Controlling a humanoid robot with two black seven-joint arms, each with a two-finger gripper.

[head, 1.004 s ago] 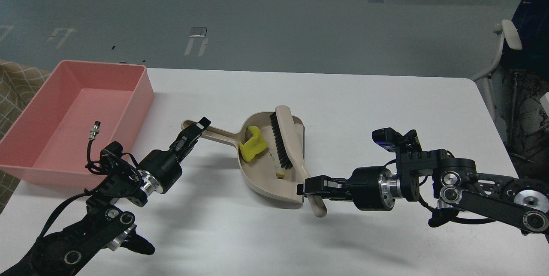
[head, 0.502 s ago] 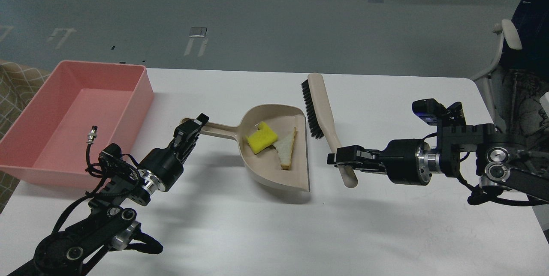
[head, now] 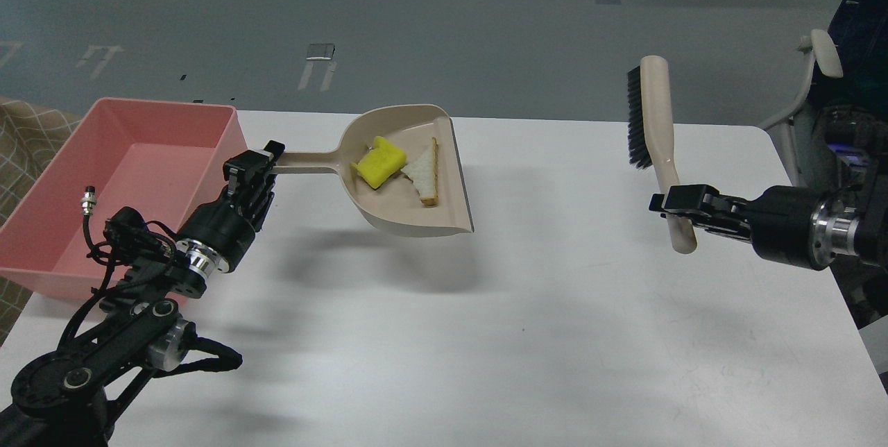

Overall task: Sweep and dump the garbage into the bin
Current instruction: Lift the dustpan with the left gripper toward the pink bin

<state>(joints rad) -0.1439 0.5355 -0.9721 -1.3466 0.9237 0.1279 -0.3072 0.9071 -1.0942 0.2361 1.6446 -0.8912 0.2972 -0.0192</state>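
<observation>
Left hand (head: 258,161) clamps dustpan (head: 409,183) handle, pan lifted off desk (head: 527,336), carrying 2 garbage (head: 380,162) pieces beside bin (head: 118,176). Right hand (head: 671,205) grips brush (head: 652,135) upright. No readable labels.

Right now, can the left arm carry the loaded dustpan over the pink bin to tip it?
Probably yes. The left pincer grips the dustpan by its handle, lifted off the table, right beside the bin. Nothing stands between them; the brush is held far right.

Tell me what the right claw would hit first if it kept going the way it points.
The right claw, shut on the brush, points left across the table. The dustpan looks first in line, though depth is unclear.
</observation>
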